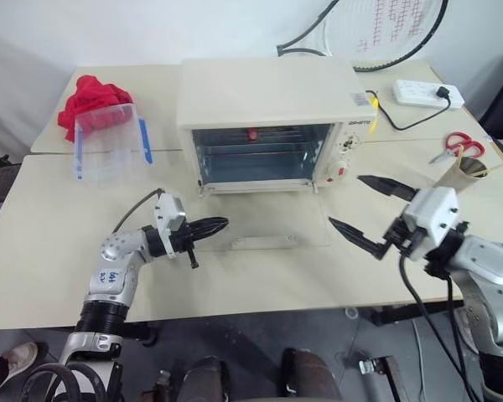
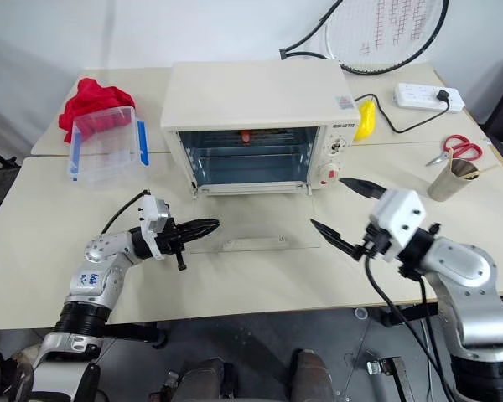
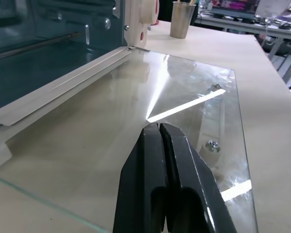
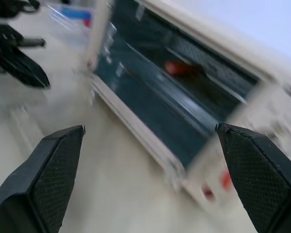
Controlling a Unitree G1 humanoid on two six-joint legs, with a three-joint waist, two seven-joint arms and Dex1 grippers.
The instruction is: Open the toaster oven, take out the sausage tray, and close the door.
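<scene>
Toaster oven (image 1: 268, 105) stood open, door (image 1: 264, 228) flat on the desk (image 1: 33, 218).
Left tool (image 1: 219, 224) pressed together over the glass; right tool (image 1: 370, 214) spread wide, empty.

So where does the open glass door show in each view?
Left eye: door flat on the table, centre.
Right eye: door centre, below the oven.
Left wrist: door across the middle.
Right wrist: cannot tell.
Shared landmark: the red sausage inside the oven.

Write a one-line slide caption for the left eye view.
Toaster oven with door folded flat; shut left gripper over the glass, open right gripper beside it.
</scene>
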